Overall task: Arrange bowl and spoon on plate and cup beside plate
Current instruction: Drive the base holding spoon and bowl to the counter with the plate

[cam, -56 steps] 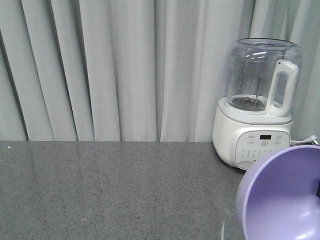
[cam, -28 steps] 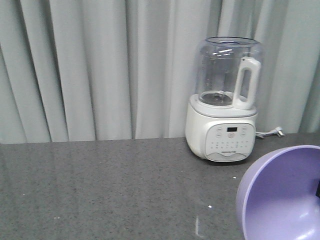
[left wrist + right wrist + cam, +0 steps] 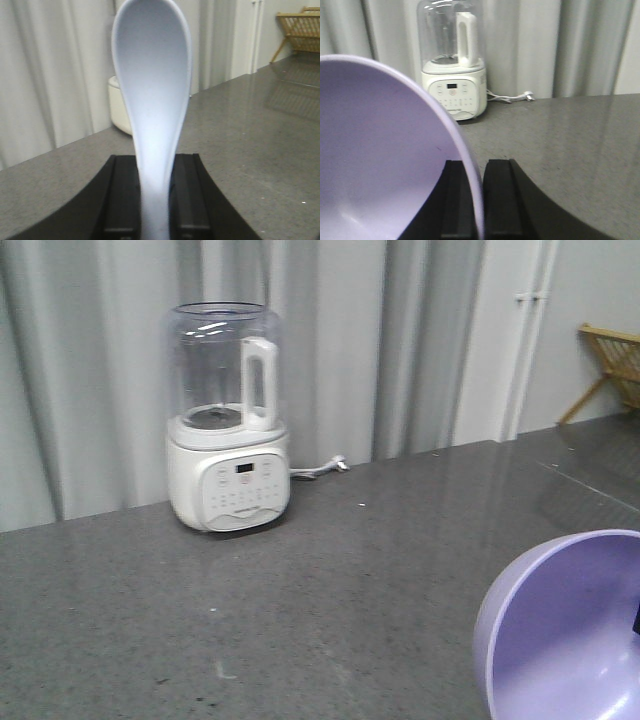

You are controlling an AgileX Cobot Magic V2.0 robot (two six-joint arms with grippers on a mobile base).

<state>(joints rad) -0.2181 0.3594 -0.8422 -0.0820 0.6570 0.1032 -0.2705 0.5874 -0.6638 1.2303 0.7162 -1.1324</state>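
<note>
The pale blue spoon (image 3: 152, 100) stands upright in the left wrist view, scoop at the top, its handle clamped between the black fingers of my left gripper (image 3: 155, 200). The lavender bowl (image 3: 375, 160) fills the left of the right wrist view; my right gripper (image 3: 476, 200) is shut on its rim, one finger inside and one outside. The bowl (image 3: 570, 630) also shows tilted at the lower right of the front view, held above the counter. Neither the plate nor the cup is in view.
A white blender (image 3: 225, 420) with a clear jug stands on the grey stone counter (image 3: 300, 590) against grey curtains, its cord trailing right. A wooden rack (image 3: 612, 365) stands at the far right, past a white door.
The front view has swung to the right: the blender slid from right to left of frame, and a door and wooden rack came into view. The bowl stays at the lower right corner.
</note>
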